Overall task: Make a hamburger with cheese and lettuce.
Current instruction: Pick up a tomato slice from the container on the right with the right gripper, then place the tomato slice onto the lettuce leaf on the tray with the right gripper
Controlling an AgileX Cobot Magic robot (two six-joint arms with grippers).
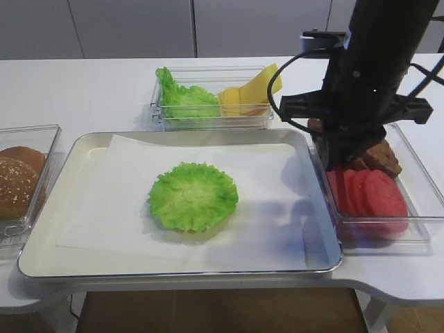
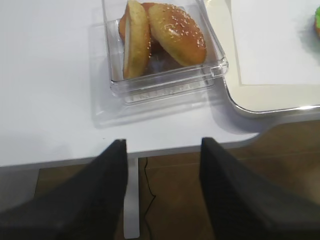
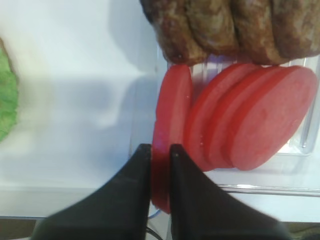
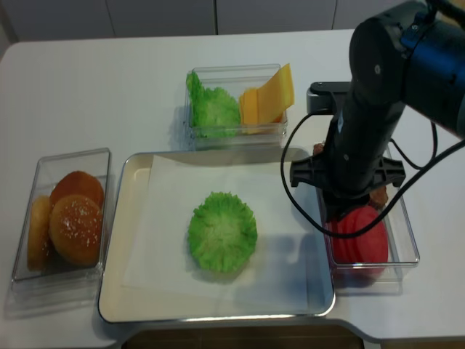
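Right gripper (image 3: 156, 155) pinches the leftmost tomato slice (image 3: 172, 115) in its clear container (image 1: 416, 229); the hamburger (image 1: 193, 195) lies well left, on the tray (image 1: 41, 257).

Shiny metal tray (image 1: 316, 201), matt white paper (image 1: 270, 208), clear plastic boxes (image 1: 208, 119)

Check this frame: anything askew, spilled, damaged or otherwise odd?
Nothing spilled or damaged. One thing stands out: the right gripper is shut on a tomato slice in the side bin, while the cheese sits untouched in its bin and the hamburger shows only lettuce on top.
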